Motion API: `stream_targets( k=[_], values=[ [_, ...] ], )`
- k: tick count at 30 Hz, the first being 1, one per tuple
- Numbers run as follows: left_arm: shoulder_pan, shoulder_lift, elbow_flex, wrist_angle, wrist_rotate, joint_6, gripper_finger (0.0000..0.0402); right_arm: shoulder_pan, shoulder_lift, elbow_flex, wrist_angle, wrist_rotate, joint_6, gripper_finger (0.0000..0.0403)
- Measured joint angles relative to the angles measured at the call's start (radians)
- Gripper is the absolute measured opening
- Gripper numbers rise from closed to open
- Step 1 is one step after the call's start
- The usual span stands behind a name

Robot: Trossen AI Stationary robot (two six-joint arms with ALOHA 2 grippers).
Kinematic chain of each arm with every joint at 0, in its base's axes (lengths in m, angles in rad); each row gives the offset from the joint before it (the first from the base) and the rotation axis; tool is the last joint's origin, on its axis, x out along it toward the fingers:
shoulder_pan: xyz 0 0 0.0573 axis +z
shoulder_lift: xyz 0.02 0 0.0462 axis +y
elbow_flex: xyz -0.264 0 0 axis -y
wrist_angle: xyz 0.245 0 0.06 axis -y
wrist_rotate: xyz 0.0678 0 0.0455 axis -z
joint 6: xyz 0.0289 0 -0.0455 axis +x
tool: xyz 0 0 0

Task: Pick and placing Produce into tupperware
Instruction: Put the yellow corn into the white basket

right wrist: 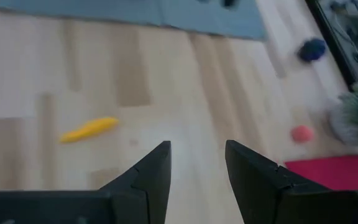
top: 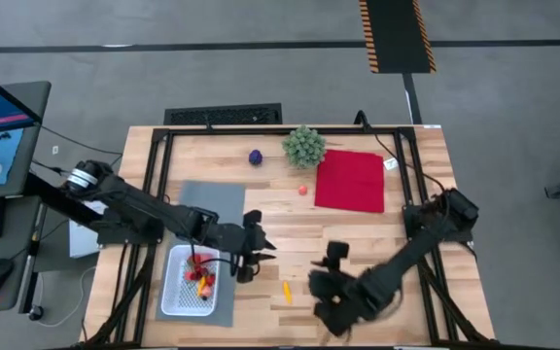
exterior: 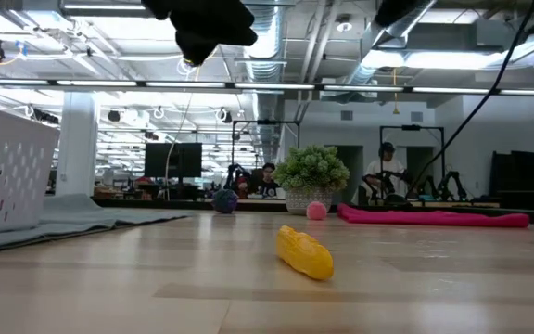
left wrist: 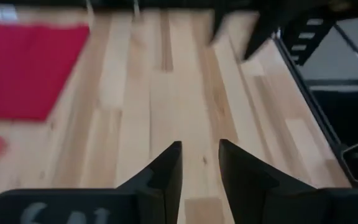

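The white tupperware (top: 185, 292) stands on a grey mat (top: 212, 199) at the near left, with several red and yellow produce pieces (top: 200, 275) inside. A yellow piece (top: 287, 291) lies on the bare wood near the front edge. A pink ball (top: 302, 191) and a purple ball (top: 256, 157) lie farther back. My left gripper (left wrist: 201, 146) hovers just right of the tupperware, open by a narrow gap, with nothing between its fingers. My right gripper (right wrist: 197, 146) hangs open and empty above the wood to the right of the yellow piece (right wrist: 89, 130).
A green bushy plant (top: 304, 146) stands at the far middle and a red cloth (top: 350, 180) lies flat at the far right. Bare wood stretches between the mat and the cloth. A black frame (top: 261, 130) runs round the table's edges.
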Motion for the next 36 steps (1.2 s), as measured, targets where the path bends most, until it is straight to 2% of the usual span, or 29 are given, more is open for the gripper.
stream_targets(
  k=[3,5,7,10,15,19,24,26,28,30,32,34,36],
  values=[
    [-0.005,-0.039,-0.112,0.192,0.02,0.019,0.0092,-0.07,0.0,0.0,-0.004,-0.076,-0.063,0.0174],
    [-0.005,-0.072,-0.183,0.272,0.083,0.015,0.0091,-0.11,0.0,-0.001,0.06,-0.178,-0.1,0.0171],
    [-0.008,-0.105,-0.241,0.337,0.094,-0.016,0.0091,-0.125,0.005,-0.011,0.17,-0.258,-0.144,0.0166],
    [-0.026,-0.159,-0.294,0.409,0.081,-0.059,0.0091,-0.119,0.009,-0.034,0.344,-0.363,-0.173,0.0158],
    [-0.067,-0.199,-0.31,0.415,0.074,0.003,0.0091,-0.096,0.009,-0.052,0.502,-0.522,-0.189,0.0153],
    [-0.092,-0.196,-0.31,0.409,0.065,0.051,0.0091,-0.074,0.009,-0.052,0.597,-0.542,-0.133,0.0155],
    [-0.097,-0.195,-0.31,0.337,0.061,0.04,0.0091,-0.108,0.044,-0.051,0.578,-0.521,0.145,0.0163],
    [-0.097,-0.195,-0.31,0.312,0.059,0.027,0.0091,-0.14,0.063,-0.055,0.532,-0.528,0.238,0.0178],
    [-0.097,-0.195,-0.311,0.29,0.054,0.017,0.0091,-0.18,0.107,-0.045,0.585,-0.588,0.301,0.0202],
    [-0.097,-0.195,-0.311,0.281,0.051,0.007,0.0091,-0.203,0.128,-0.057,0.526,-0.63,0.334,0.0229],
    [-0.099,-0.195,-0.31,0.259,0.051,-0.009,0.0091,-0.223,0.174,-0.032,0.561,-0.678,0.389,0.0251],
    [-0.102,-0.195,-0.312,0.256,0.051,-0.017,0.0091,-0.224,0.176,-0.042,0.434,-0.681,0.411,0.0259],
    [-0.11,-0.195,-0.31,0.246,0.05,-0.023,0.0092,-0.222,0.197,-0.036,0.454,-0.672,0.42,0.0259]
  ],
)
